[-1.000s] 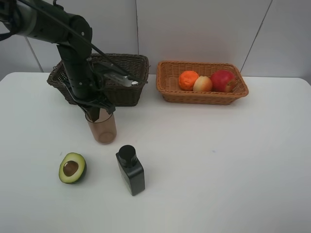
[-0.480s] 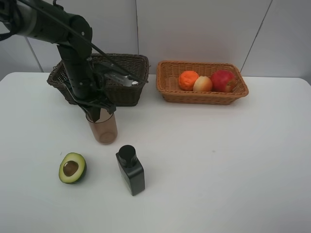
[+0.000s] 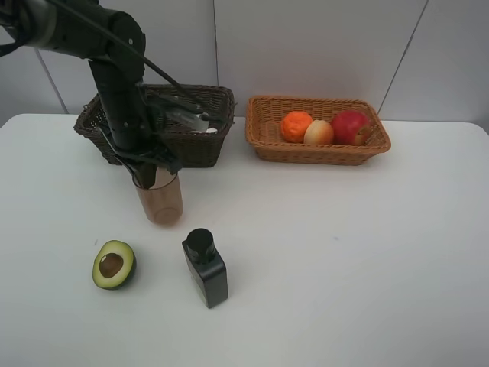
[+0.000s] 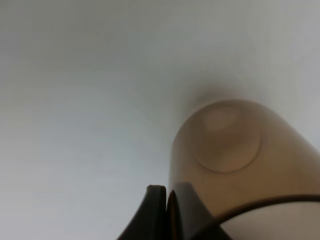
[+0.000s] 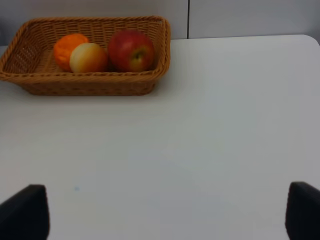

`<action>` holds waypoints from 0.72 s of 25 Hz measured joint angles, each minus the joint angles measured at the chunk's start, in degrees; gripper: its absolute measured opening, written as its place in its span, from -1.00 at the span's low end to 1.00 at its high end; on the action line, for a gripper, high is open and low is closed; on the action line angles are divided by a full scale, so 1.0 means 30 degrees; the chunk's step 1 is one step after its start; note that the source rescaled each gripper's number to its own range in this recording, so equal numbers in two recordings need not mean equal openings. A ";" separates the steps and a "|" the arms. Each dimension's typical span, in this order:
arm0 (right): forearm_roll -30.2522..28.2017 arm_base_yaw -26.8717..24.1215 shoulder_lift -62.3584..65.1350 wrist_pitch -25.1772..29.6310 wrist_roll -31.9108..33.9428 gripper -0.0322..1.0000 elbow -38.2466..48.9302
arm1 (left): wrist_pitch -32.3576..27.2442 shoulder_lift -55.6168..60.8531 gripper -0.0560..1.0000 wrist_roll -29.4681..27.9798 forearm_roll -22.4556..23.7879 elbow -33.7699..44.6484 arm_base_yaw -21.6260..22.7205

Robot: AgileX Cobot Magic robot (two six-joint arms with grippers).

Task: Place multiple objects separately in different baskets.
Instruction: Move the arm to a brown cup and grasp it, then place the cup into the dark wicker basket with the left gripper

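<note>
We hold the left gripper [image 3: 150, 174] with jaws clenched on the brownish-pink cup [image 3: 161, 205] at its rim; our right gripper [image 5: 160, 216] has its jaws released.

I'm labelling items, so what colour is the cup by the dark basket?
Translucent brownish-pink; the cup shows best in the exterior high view.

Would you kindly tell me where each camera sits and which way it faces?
Exterior high: up high, looking down on table, dark basket, tan basket, cup, avocado, black bottle; left arm shows.
Left wrist: on left arm, looking down the left tool pinching the cup's rim.
Right wrist: behind the open right tool, whose tips show, facing the tan basket across the table.
Shared: cup in the first two; tan basket in first and third.
</note>
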State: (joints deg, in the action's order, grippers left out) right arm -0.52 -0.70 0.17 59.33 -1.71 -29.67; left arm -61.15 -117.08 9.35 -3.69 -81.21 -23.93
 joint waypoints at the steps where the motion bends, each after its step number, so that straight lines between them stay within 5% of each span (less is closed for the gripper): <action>1: 0.0000 0.0000 0.0000 0.0000 0.0000 1.00 0.0000 | -0.0466 0.0000 -0.89 0.0000 0.0000 -0.0221 0.0000; 7: 0.0000 0.0000 0.0000 0.0000 0.0000 1.00 0.0000 | -0.2613 0.0000 -0.89 0.0000 0.0000 -0.2017 0.0000; 18: 0.0000 0.0000 0.0000 0.0000 0.0000 1.00 0.0000 | -0.2762 0.0688 -0.89 0.0019 -0.0049 -0.5178 0.0942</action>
State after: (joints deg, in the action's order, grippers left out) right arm -0.52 -0.70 0.17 59.33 -1.71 -29.67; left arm -69.43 -115.02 9.41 -3.84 -96.75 -21.10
